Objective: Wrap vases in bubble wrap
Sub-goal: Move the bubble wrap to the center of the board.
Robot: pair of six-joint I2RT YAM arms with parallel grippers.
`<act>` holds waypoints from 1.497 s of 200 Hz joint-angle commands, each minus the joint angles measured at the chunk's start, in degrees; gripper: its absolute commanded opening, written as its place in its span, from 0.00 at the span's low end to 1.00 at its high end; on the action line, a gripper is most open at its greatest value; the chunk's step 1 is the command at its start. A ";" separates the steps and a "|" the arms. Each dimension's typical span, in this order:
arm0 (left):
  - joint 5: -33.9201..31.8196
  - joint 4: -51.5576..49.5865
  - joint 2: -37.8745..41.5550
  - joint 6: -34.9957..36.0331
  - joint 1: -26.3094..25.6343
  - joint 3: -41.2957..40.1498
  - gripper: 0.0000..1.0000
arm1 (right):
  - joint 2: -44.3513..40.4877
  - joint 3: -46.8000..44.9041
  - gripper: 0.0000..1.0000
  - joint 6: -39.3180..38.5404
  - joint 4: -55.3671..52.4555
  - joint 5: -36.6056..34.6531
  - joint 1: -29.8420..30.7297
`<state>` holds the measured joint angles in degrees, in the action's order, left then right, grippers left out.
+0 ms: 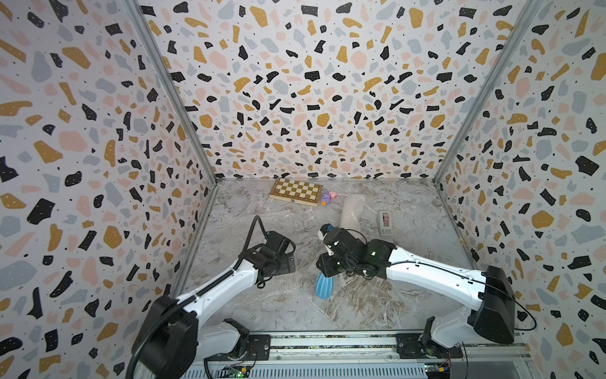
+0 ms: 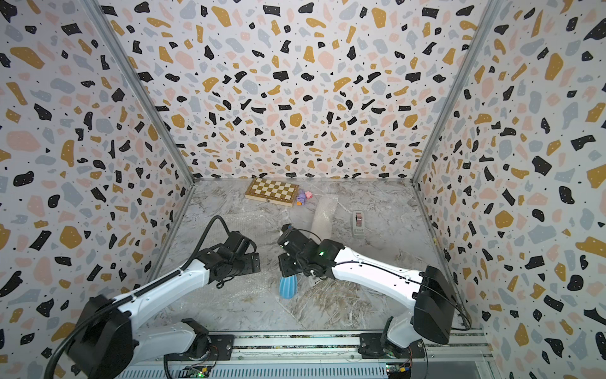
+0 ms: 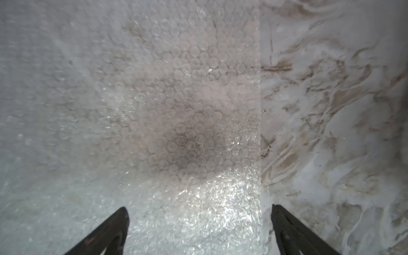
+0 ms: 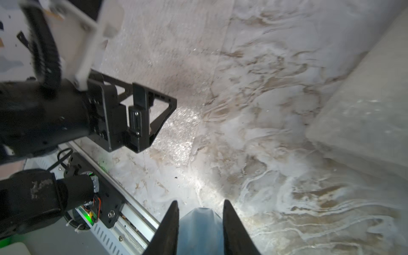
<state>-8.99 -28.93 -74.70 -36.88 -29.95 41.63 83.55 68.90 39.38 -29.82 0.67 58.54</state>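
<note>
While the left gripper (image 3: 198,208) hung wide open over the flat bubble wrap (image 3: 176,110), we saw the right gripper (image 4: 199,203) clamped on the light blue vase (image 4: 199,229) over the marble table (image 1: 377,305), beside that sheet; the cream vase (image 1: 352,211) lay wrapped farther back by the tape dispenser (image 1: 386,223)

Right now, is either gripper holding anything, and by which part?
The right gripper is shut on the light blue vase at its narrow neck end. The left gripper is open and empty above the bubble wrap.
</note>
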 commanded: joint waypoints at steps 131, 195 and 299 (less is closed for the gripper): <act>5.73 10.58 -24.44 1.09 -10.72 9.03 0.61 | -14.85 -10.25 0.28 -2.53 3.68 12.06 -17.69; 10.08 13.93 -27.86 -3.42 -24.60 16.72 0.67 | -21.87 -16.21 0.29 -3.25 3.78 21.00 -30.74; 0.39 -4.51 4.29 -4.81 -19.36 10.60 0.83 | -27.56 -26.30 0.29 16.42 20.46 20.02 -19.37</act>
<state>-1.87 -21.21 -78.63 -41.43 -51.62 55.86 57.06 46.19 44.34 -20.08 22.65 32.47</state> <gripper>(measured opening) 0.834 0.323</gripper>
